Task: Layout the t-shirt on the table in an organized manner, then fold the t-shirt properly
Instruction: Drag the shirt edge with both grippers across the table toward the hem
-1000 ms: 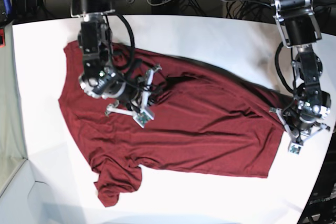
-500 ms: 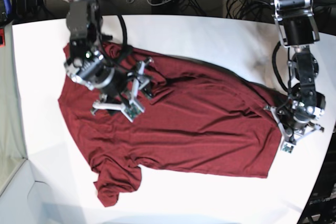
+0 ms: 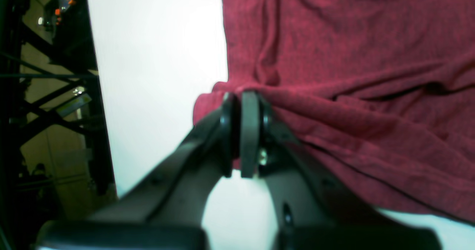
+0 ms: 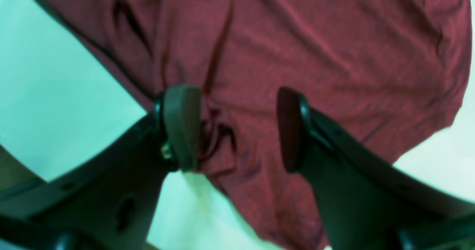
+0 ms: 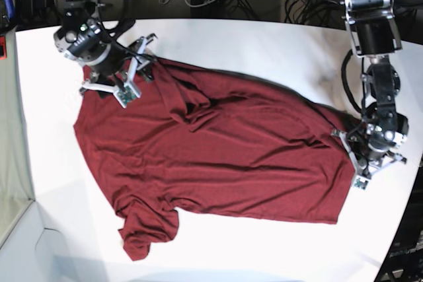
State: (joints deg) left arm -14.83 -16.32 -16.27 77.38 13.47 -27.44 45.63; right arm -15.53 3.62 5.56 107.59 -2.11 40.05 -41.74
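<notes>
My left gripper (image 3: 241, 135) pinching the t-shirt (image 5: 218, 150) hem, my right gripper (image 4: 233, 127) spread wide above its other end, shirt rumpled on the white tabletop (image 5: 264, 44)

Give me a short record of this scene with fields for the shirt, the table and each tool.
garment: maroon t-shirt, spread out but wrinkled, one sleeve bunched at the near edge
surface: white table
left tool: shut on the t-shirt's edge
right tool: open above the t-shirt, holding nothing
fold: not yet begun
</notes>
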